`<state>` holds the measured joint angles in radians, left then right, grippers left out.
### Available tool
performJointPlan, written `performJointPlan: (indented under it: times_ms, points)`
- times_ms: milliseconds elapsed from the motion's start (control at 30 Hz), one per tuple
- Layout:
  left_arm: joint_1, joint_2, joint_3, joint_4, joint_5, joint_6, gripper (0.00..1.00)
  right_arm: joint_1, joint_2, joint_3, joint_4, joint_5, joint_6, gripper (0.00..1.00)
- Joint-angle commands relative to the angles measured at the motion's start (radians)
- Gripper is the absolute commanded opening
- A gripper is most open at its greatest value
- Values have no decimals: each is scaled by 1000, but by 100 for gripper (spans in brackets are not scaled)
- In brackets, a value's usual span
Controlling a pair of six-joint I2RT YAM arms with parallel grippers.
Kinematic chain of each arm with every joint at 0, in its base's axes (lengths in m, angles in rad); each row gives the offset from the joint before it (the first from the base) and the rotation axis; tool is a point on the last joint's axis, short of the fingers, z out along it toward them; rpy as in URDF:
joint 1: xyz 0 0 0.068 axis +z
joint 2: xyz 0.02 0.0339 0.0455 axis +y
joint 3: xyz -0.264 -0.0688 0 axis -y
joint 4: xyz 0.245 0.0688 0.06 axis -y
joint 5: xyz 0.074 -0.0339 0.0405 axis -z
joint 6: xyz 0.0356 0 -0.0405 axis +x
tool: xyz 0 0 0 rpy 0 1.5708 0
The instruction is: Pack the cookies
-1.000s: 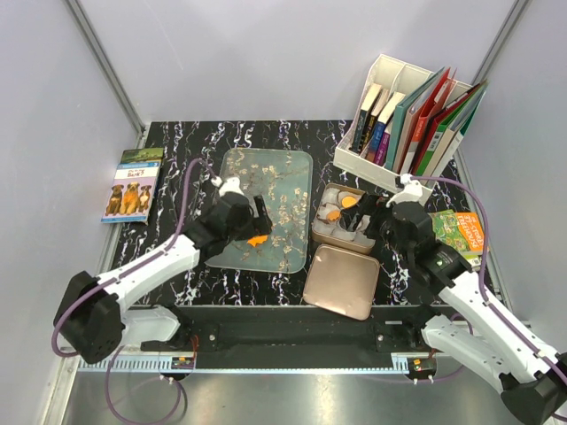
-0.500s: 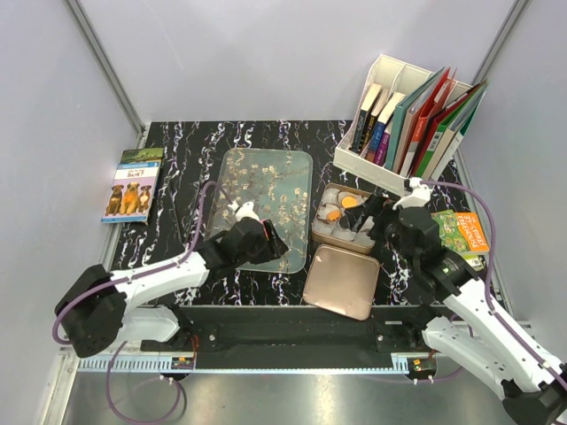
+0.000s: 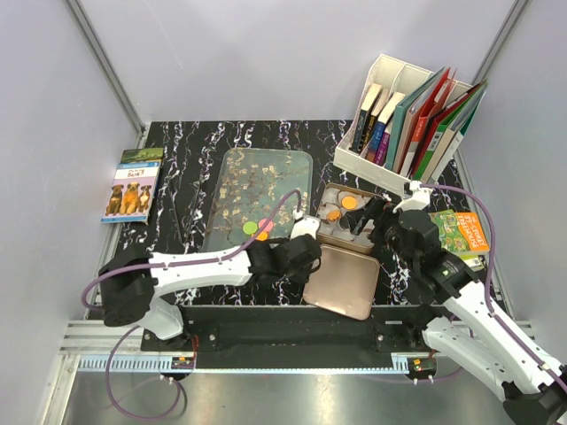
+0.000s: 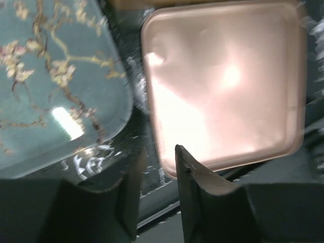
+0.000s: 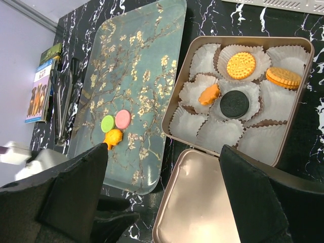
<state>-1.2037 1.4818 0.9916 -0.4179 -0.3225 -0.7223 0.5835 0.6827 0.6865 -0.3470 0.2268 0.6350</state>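
Three cookies lie together on the blossom-patterned tray (image 5: 147,61): a green one (image 5: 107,123), a pink one (image 5: 123,118) and an orange fish-shaped one (image 5: 112,137). The open tin (image 5: 243,38), lined with white paper cups, holds two round orange cookies (image 5: 241,65), an orange fish (image 5: 209,94) and a black cookie (image 5: 234,104). Its lid (image 4: 223,86) lies flat in front of it. My left gripper (image 4: 160,150) hangs low at the lid's near left corner, jaws a narrow gap apart with nothing between. My right gripper (image 5: 164,167) hovers wide open and empty above the lid and tin.
A white rack of books (image 3: 412,115) stands at the back right. A green book (image 3: 459,232) lies beside the right arm. A dog booklet (image 3: 131,184) lies at the far left, with metal tongs (image 5: 62,109) along the tray's left side.
The left arm has swung from over the tray rightward to the lid's left corner, its jaws narrowing and empty. The tray's cookies are now uncovered. The right arm has barely moved.
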Motion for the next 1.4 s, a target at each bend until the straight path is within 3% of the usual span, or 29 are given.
performJointPlan:
  times_ms: [0, 233, 1033, 1133, 1300, 1367]
  points:
    - [-28, 40, 30, -129, -76, 43, 33, 3, -9, 10, -7, 22, 0, 100]
    - [-69, 43, -36, -131, -67, 17, 30, 3, 14, 10, -6, 22, 2, 100]
    - [-96, 233, 28, 59, -12, 4, 37, 4, -29, -31, -1, -7, 14, 100]
    - [-94, 259, 39, 44, -9, -2, 32, 3, -28, -35, -1, -7, 15, 100]
    - [-96, 255, 38, 19, -13, -11, 6, 4, -23, -35, -1, -6, 17, 100]
    - [-96, 242, 24, 14, -16, -15, 0, 3, -22, -28, -1, -1, 14, 100]
